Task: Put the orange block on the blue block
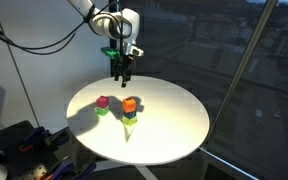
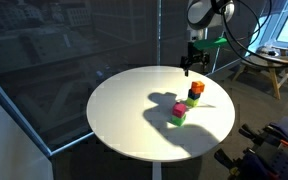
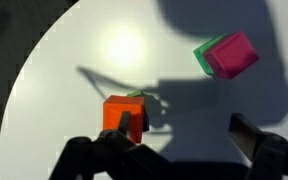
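Note:
The orange block (image 1: 130,103) sits on top of a small stack near the middle of the round white table (image 1: 174,125). Under it is the dark blue block (image 1: 130,112), with a yellow-green cube (image 1: 130,120) at the bottom. The stack shows in both exterior views, with the orange block (image 2: 196,90) above the blue block (image 2: 194,98). In the wrist view the orange block (image 3: 117,112) lies by one finger and hides the blue block. My gripper (image 1: 122,74) (image 2: 187,70) (image 3: 189,132) is open and empty, raised above the table just beyond the stack.
A magenta-red cube (image 1: 103,101) rests on a green cube (image 1: 102,109) beside the stack; the pair also shows in the wrist view (image 3: 232,52). Dark equipment (image 1: 24,150) stands beside the table. A window wall (image 1: 244,70) is close behind.

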You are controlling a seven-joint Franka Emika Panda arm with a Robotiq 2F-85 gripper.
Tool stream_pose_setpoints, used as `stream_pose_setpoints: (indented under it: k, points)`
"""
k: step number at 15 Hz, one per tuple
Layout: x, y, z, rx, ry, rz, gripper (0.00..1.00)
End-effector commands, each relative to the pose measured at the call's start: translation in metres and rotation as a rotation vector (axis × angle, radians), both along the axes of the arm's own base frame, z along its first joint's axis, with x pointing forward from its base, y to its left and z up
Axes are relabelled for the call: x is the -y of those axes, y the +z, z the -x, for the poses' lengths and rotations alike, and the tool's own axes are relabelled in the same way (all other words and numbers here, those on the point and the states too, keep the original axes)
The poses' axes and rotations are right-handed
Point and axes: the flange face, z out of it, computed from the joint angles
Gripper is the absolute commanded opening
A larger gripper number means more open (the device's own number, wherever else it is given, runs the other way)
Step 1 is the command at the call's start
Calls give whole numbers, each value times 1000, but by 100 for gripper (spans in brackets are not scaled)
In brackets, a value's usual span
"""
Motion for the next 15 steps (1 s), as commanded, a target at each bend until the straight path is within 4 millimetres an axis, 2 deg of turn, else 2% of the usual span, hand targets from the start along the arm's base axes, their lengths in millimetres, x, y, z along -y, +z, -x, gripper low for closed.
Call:
stream_pose_setpoints:
  k: [1, 10, 15]
  points:
    - [-27, 22, 24, -8, 49, -2, 100]
    - [-106, 51, 61, 60, 250, -12, 100]
    - [-132, 64, 82, 79, 296, -23, 100]
